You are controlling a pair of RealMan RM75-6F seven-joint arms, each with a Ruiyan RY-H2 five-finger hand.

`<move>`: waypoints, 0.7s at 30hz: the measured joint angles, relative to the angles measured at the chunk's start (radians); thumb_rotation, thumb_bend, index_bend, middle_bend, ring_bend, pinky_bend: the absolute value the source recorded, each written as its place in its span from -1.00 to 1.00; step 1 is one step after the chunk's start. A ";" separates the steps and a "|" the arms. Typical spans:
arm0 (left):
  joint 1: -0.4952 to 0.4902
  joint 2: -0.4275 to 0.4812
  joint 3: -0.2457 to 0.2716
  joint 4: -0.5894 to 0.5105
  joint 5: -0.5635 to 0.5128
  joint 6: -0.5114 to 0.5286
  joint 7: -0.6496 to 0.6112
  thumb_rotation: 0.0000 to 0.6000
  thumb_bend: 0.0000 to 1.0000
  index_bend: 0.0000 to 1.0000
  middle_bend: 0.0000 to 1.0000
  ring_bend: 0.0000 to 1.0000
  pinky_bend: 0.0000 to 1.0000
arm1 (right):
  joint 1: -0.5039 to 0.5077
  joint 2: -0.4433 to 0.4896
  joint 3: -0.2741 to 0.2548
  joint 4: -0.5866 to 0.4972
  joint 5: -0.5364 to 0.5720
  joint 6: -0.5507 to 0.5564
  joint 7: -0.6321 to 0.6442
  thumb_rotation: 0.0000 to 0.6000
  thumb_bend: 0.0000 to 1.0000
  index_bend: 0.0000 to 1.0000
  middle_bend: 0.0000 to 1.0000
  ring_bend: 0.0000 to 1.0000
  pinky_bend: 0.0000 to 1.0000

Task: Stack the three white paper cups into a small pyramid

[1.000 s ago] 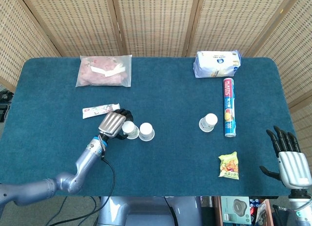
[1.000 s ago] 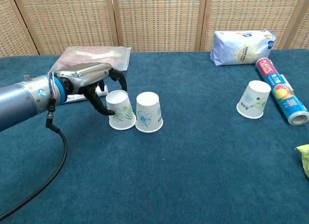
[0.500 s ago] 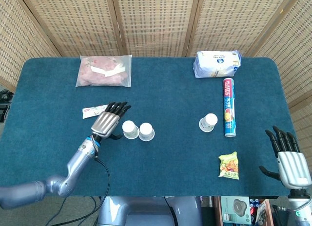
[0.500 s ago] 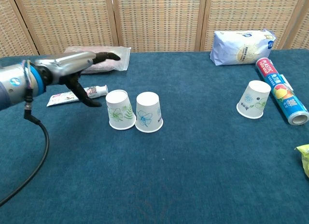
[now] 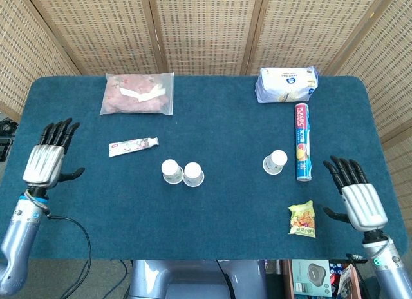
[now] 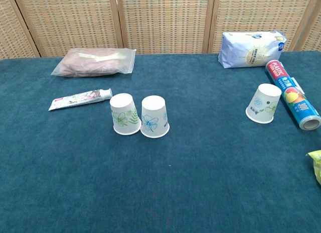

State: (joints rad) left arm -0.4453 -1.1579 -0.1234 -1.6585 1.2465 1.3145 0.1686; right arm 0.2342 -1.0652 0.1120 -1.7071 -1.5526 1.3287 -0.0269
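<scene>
Three thin cups, the centre pair [image 6: 125,114] [image 6: 154,116] and the right one [image 6: 264,103], look crushable (grasp mid-wall lightly); left hand [image 5: 48,158] and right hand [image 5: 358,198] are spread, empty.

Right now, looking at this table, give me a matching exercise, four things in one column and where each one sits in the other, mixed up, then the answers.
Things:
1. lone cup
2. toothpaste tube
3. snack packet
4. paired cups

Places:
A. near front edge, by the right hand
B. mid-table, side by side
C. beside the plastic wrap roll
D. in front of the pink bag

Pairs: 1-C, 2-D, 3-A, 4-B
</scene>
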 measured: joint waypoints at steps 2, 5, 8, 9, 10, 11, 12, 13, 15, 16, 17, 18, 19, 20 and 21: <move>0.033 0.018 0.013 0.000 0.019 0.041 -0.031 1.00 -0.59 -1.00 -1.00 -1.00 -1.00 | 0.048 0.000 0.015 0.009 -0.007 -0.055 0.046 1.00 -1.00 -0.78 -0.55 -0.80 -0.82; 0.095 0.040 0.032 -0.002 0.043 0.108 -0.070 1.00 -0.59 -1.00 -1.00 -1.00 -1.00 | 0.123 -0.011 0.041 0.029 -0.002 -0.142 0.080 1.00 -1.00 -0.71 -0.47 -0.70 -0.68; 0.149 0.048 0.046 -0.005 0.062 0.165 -0.103 1.00 -0.59 -1.00 -1.00 -1.00 -1.00 | 0.198 -0.038 0.061 0.060 0.025 -0.240 0.095 1.00 -0.95 -0.66 -0.40 -0.62 -0.59; 0.161 0.048 0.050 -0.004 0.067 0.176 -0.114 1.00 -0.59 -1.00 -1.00 -1.00 -1.00 | 0.219 -0.051 0.067 0.076 0.036 -0.270 0.095 1.00 -0.93 -0.65 -0.40 -0.61 -0.57; 0.171 0.048 0.052 -0.004 0.070 0.183 -0.125 1.00 -0.59 -1.00 -1.00 -1.00 -1.00 | 0.246 -0.072 0.075 0.102 0.054 -0.304 0.093 1.00 -0.91 -0.65 -0.39 -0.60 -0.55; 0.179 0.049 0.056 -0.004 0.072 0.186 -0.142 1.00 -0.59 -1.00 -1.00 -1.00 -1.00 | 0.264 -0.089 0.080 0.123 0.067 -0.324 0.091 1.00 -0.87 -0.63 -0.38 -0.59 -0.53; 0.183 0.052 0.059 -0.006 0.074 0.185 -0.155 1.00 -0.59 -1.00 -1.00 -1.00 -1.00 | 0.279 -0.107 0.085 0.145 0.082 -0.343 0.088 1.00 -0.84 -0.63 -0.38 -0.58 -0.52; 0.187 0.057 0.061 -0.007 0.078 0.183 -0.168 1.00 -0.59 -1.00 -1.00 -1.00 -1.00 | 0.294 -0.132 0.092 0.175 0.103 -0.367 0.085 1.00 -0.80 -0.62 -0.38 -0.57 -0.51; 0.196 0.075 0.061 -0.006 0.088 0.184 -0.187 1.00 -0.59 -1.00 -1.00 -1.00 -1.00 | 0.321 -0.171 0.099 0.219 0.134 -0.405 0.078 1.00 -0.75 -0.62 -0.39 -0.57 -0.51; 0.201 0.079 0.060 -0.004 0.091 0.186 -0.193 1.00 -0.59 -1.00 -1.00 -1.00 -1.00 | 0.341 -0.195 0.103 0.247 0.153 -0.430 0.070 1.00 -0.73 -0.62 -0.39 -0.57 -0.51; 0.204 0.083 0.058 -0.003 0.092 0.186 -0.200 1.00 -0.59 -1.00 -1.00 -1.00 -1.00 | 0.356 -0.212 0.105 0.267 0.167 -0.446 0.063 1.00 -0.70 -0.62 -0.40 -0.57 -0.51; 0.206 0.086 0.057 -0.002 0.092 0.185 -0.205 1.00 -0.59 -1.00 -1.00 -1.00 -1.00 | 0.369 -0.228 0.108 0.286 0.182 -0.462 0.055 1.00 -0.69 -0.62 -0.40 -0.57 -0.51; 0.207 0.088 0.055 0.000 0.092 0.184 -0.207 1.00 -0.59 -1.00 -1.00 -1.00 -1.00 | 0.386 -0.248 0.111 0.311 0.203 -0.481 0.044 1.00 -0.68 -0.62 -0.40 -0.57 -0.51; 0.208 0.089 0.052 0.003 0.092 0.181 -0.205 1.00 -0.59 -1.00 -1.00 -1.00 -1.00 | 0.397 -0.262 0.114 0.328 0.219 -0.494 0.036 1.00 -0.66 -0.62 -0.40 -0.57 -0.51; 0.209 0.089 0.050 0.005 0.092 0.178 -0.204 1.00 -0.59 -1.00 -1.00 -1.00 -1.00 | 0.406 -0.274 0.117 0.343 0.235 -0.507 0.029 1.00 -0.65 -0.62 -0.40 -0.57 -0.51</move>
State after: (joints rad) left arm -0.2366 -1.0690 -0.0729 -1.6534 1.3387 1.4930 -0.0351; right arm 0.6407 -1.3395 0.2291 -1.3641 -1.3178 0.8218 0.0024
